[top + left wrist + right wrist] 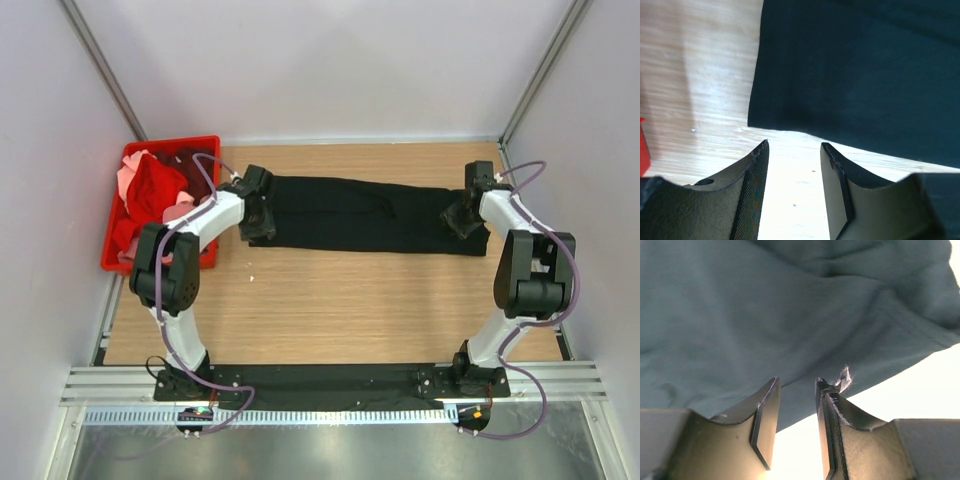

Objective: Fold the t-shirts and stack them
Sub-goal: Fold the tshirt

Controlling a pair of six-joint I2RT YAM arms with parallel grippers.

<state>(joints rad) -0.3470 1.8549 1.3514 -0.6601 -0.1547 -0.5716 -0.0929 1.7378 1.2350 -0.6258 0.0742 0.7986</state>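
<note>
Slippage is the chief risk here. The black t-shirt [360, 215] lies as a long flat band across the desk [340, 300], with one end at each arm. The left jaws stand partly open with nothing between them. The shirt's near corner lies just ahead of their tips, apart from them, and bare desk shows in the gap. The right jaws are also partly open and grip nothing, though cloth spreads ahead of their tips and its hem runs across the gap. If the two close unevenly, the left could pinch only desk or a single layer while the right takes a full bite. The band would then skew or drag when lifted. The other shirts [155, 185] sit heaped in the red crate [112, 255], off to the outer side of the left jaws.
</note>
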